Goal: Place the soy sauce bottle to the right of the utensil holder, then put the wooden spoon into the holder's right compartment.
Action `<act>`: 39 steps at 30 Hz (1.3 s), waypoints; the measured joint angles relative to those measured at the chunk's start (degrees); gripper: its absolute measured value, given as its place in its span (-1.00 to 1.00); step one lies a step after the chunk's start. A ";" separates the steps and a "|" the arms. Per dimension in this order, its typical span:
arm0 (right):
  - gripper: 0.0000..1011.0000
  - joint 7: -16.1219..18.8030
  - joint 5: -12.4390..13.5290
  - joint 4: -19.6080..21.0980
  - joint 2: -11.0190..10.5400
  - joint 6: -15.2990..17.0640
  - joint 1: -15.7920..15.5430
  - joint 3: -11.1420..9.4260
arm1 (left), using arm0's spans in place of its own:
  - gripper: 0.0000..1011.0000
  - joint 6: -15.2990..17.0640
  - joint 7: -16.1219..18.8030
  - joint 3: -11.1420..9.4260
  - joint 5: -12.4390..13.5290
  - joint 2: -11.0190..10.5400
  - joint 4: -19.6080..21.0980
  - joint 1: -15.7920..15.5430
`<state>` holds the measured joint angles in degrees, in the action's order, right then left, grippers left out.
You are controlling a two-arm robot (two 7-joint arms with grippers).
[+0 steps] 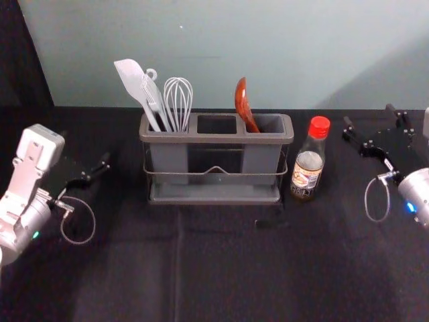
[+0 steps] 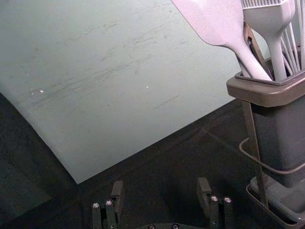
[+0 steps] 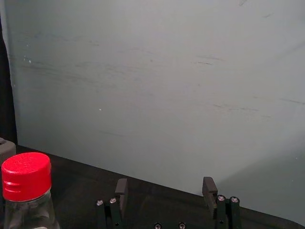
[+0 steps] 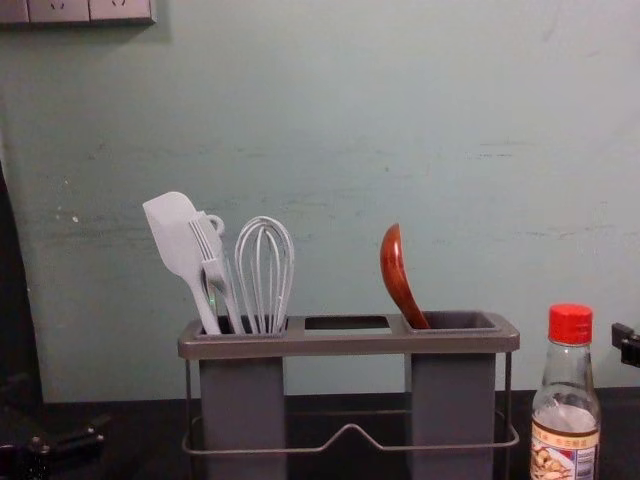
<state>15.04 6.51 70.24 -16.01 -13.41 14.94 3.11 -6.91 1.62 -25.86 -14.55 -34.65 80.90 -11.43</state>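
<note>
Soy sauce bottle, red-capped, stands between left end effector and right, both spread.

Bottle right of holder, spoon in right compartment

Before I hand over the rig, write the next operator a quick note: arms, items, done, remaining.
Left end effector: open, empty, left of the holder.
Right end effector: open, empty, right of the bottle.
Bottle: upright on the table, right of the holder.
Wooden spoon: leaning in the holder's right compartment.
Done: both placements.
Remaining: apparently nothing; perhaps just park the arms.
</note>
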 joint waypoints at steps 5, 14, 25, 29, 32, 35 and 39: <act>0.98 0.00 0.01 0.00 -0.01 -0.03 0.01 0.01 | 0.98 0.00 0.00 0.00 0.00 0.00 0.00 0.00; 0.98 0.01 0.02 -0.04 -0.05 -0.14 0.07 0.04 | 0.98 0.00 0.00 0.00 0.00 0.00 0.00 0.00; 0.98 0.03 0.03 -0.10 -0.06 -0.21 0.09 0.05 | 0.98 0.00 0.00 0.00 0.00 0.00 0.00 0.00; 0.98 0.03 0.03 -0.11 -0.05 -0.24 0.09 0.05 | 0.98 0.00 0.00 0.00 0.00 0.00 0.00 0.00; 0.98 0.03 0.03 -0.10 -0.06 -0.26 0.09 0.05 | 0.98 0.00 0.00 0.00 0.00 0.00 0.00 0.00; 0.98 0.03 0.03 -0.11 -0.06 -0.26 0.09 0.05 | 0.98 0.00 0.00 0.00 0.00 0.00 0.00 0.00; 0.98 0.03 0.03 -0.11 -0.06 -0.26 0.09 0.04 | 0.98 0.00 0.00 0.00 0.00 0.00 0.00 0.00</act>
<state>15.07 6.53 70.13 -16.06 -13.67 15.04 3.16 -6.91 1.62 -25.86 -14.55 -34.64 80.90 -11.43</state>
